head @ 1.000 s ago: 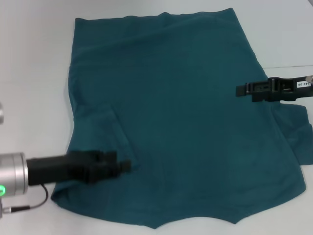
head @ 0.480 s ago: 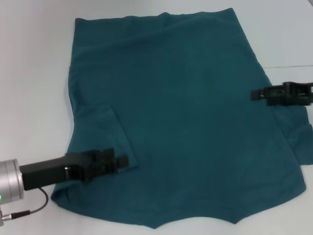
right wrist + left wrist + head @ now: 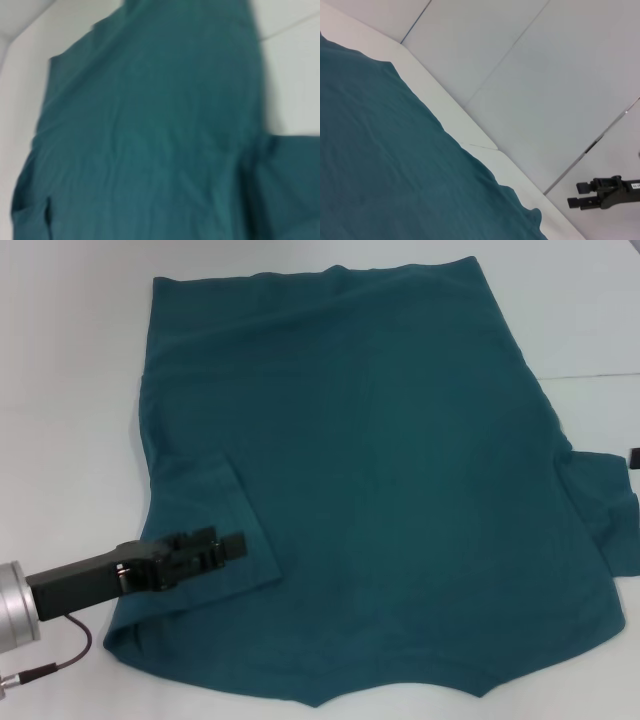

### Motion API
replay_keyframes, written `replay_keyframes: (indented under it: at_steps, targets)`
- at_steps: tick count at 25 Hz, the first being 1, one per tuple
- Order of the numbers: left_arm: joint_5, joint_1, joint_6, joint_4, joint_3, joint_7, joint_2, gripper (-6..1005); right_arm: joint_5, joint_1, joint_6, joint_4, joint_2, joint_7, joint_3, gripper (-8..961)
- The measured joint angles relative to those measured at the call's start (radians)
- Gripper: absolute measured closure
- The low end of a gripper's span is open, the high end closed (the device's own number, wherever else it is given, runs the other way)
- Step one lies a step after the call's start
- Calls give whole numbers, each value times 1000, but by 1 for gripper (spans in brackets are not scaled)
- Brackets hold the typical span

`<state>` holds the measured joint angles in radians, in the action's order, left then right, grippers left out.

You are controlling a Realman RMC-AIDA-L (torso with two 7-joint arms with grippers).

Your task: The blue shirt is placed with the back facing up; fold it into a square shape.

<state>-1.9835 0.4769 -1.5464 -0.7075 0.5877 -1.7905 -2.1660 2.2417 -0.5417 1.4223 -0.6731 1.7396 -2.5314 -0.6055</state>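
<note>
left gripper (image 3: 236, 545), fingers wide open and empty, over the blue shirt (image 3: 380, 480) folded-in left sleeve; right gripper (image 3: 574, 195) parted, off shirt.

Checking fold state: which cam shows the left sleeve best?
Head view. The left sleeve lies folded in over the shirt, with the left gripper above its edge. The left wrist view shows plain cloth and table edge; the right wrist view catches a blurred bit of it in one corner.
</note>
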Motion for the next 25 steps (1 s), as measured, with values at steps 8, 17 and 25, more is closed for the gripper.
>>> replay_keyframes:
  at_steps: [8, 17, 25]
  targets:
    - [3, 6, 16, 14, -3, 0, 0, 279, 150, -8, -98, 13, 12, -15, 18, 137]
    - [3, 8, 26, 24, -3, -12, 0, 279, 173, -41, -224, 30, 74, -15, 22, 138]
    - [25, 9, 35, 34, -5, -12, -1, 279, 176, -86, -336, 132, 92, -15, 13, 138]
